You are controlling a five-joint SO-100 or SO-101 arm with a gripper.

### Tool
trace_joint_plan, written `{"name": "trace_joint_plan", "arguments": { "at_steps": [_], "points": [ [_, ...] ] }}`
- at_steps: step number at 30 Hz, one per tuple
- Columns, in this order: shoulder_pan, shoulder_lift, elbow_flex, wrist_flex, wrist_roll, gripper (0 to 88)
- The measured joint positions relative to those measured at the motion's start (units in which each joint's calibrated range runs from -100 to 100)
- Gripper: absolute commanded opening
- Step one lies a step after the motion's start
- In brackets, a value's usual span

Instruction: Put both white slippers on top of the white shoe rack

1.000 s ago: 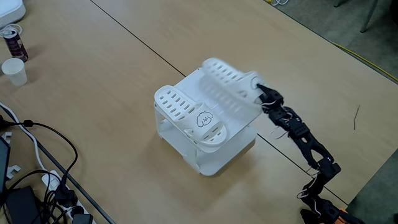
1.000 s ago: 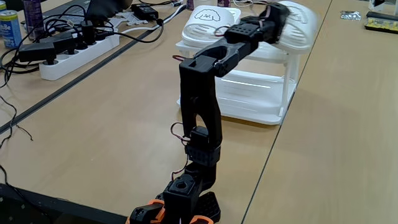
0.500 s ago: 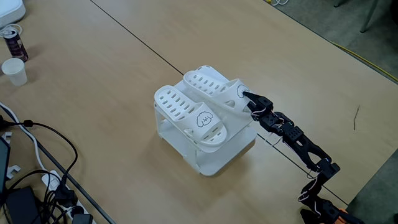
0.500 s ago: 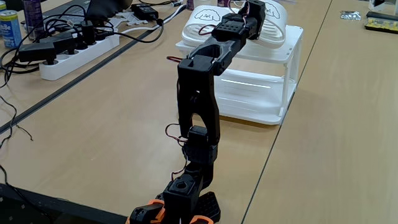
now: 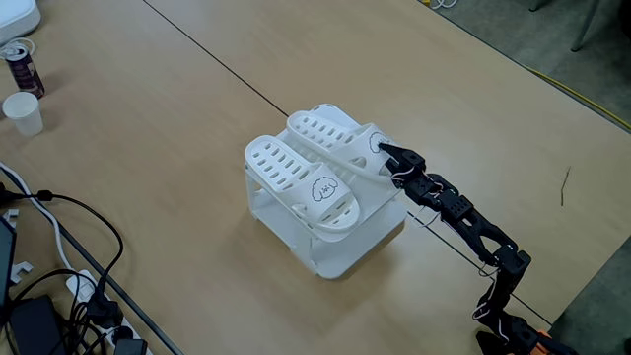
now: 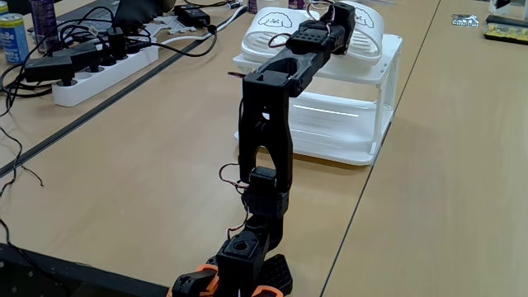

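The second slipper is now lying flat on the shoe rack, its length running straight away from the claw, which is still pinching its strap at the rack's right edge.

Second slipper is down from its raised tilt a second ago; it now lies flat on the shoe rack, just beside the first slipper. My arm sits lower, and my claw is at the strap end.
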Motion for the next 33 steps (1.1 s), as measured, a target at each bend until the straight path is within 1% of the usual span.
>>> {"name": "trace_joint_plan", "arguments": {
  "at_steps": [3, 7, 9, 10, 19, 28, 33],
  "points": [
    [0.0, 0.0, 0.0, 0.0, 0.0, 2.0],
    [0.0, 0.0, 0.0, 0.0, 0.0, 17.2],
    [0.0, 0.0, 0.0, 0.0, 0.0, 22.3],
    [0.0, 0.0, 0.0, 0.0, 0.0, 23.0],
    [-0.1, 0.0, -0.1, -0.1, 0.0, 22.9],
    [-4.5, -0.1, 1.0, -0.1, 0.0, 22.9],
    [-4.9, -0.1, 1.5, -0.1, 0.0, 22.9]
  ]
}}
